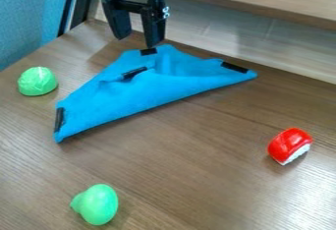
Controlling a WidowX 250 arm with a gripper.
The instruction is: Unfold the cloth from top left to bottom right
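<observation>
Cloth [154, 86] of soft, matte blue fabric lies on the brown table [190, 175], in the upper middle part of the view. It is folded into a wide, uneven triangle. The long folded edge is nearly straight and runs from the lower left corner up to the right corner, facing the lower right of the table. On the opposite side, the fabric rises in small wrinkles and one soft bump. Four short black strips are seen on it: one at the lower left corner, one at the top, one near the right corner, and one on the upper layer, close to the bump.

The black gripper [138, 40] hangs just over the top end of the cloth. Its jaws are open, with a gap between them, and they hold nothing.

The table has a wood pattern with fine lines and a light shine. To the left of the cloth sits a green toy lettuce [37, 81], round and wrinkled. Near the bottom stands a smooth green pear-shaped toy [97, 204]. At the right is a glossy red block [290, 146] with rounded top and bumpy white underside.
</observation>
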